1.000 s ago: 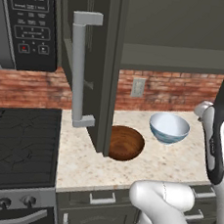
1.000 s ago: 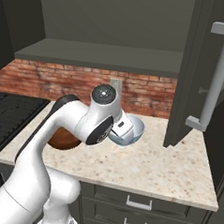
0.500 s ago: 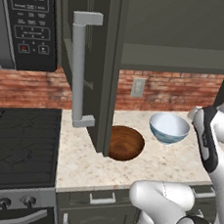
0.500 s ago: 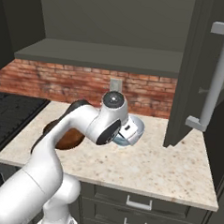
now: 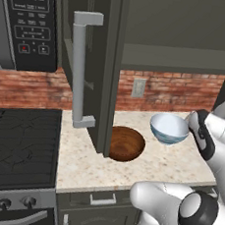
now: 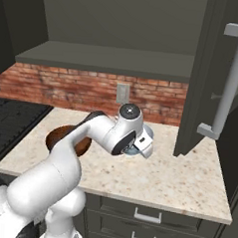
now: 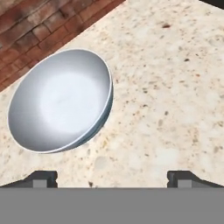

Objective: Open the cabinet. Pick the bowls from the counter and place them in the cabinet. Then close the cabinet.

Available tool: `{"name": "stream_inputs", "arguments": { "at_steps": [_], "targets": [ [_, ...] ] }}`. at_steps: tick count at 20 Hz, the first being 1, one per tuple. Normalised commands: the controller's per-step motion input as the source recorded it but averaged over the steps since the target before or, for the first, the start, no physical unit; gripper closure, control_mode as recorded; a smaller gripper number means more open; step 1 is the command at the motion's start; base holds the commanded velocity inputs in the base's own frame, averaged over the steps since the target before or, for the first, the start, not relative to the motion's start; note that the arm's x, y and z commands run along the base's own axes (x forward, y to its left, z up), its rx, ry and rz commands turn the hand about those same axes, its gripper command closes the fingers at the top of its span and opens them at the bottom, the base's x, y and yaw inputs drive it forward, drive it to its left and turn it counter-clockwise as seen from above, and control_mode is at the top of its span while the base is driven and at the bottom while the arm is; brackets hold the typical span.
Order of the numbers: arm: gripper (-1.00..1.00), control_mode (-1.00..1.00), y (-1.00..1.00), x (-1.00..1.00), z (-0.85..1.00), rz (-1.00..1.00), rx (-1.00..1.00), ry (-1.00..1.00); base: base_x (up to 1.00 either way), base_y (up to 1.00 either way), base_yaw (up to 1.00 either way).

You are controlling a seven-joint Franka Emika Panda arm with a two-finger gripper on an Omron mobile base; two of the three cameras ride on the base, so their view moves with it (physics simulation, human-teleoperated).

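The white bowl (image 5: 169, 129) sits upright on the counter (image 5: 168, 165), its pale inside holding nothing, with a faint blue pattern on its outer wall. Just to its left, partly hidden behind the open cabinet door (image 5: 97, 68), rests the wider brown wooden bowl (image 5: 127, 143), also with nothing in it; the two bowls stand close but apart. Above the white bowl the cabinet (image 5: 182, 38) stands open, its lower shelf (image 5: 180, 58) bare. The gripper (image 7: 112, 177) hangs over the counter just beside the white bowl, jaws spread wide apart and holding nothing, the bowl lying up and to the left of the finger tips (image 7: 41, 178) in the hand view. In the right base view the hand covers part of the white bowl (image 6: 149, 134). Behind the white bowl runs a red brick backsplash (image 5: 171, 91) with a wall outlet (image 5: 138, 87). Left of the brown bowl lie the black stovetop (image 5: 19, 143) and, higher, the microwave (image 5: 28, 21). Below the counter edge are dark drawers (image 6: 145, 217) with short handles.
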Motion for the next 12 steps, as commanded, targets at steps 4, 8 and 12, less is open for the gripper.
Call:
{"name": "stream_inputs", "arguments": {
  "at_steps": [4,8,12],
  "targets": [
    [-1.00,-1.00,-0.24,0.40,-0.28,0.00,0.00,0.06,0.00,0.00,0.00],
    [-1.00,-1.00,-0.20,0.42,-0.23,0.00,0.00,0.04,0.00,0.00,0.00],
    [-1.00,-1.00,-0.12,0.52,-0.20,0.00,0.01,0.03,0.00,0.00,0.00]
  ]
}}
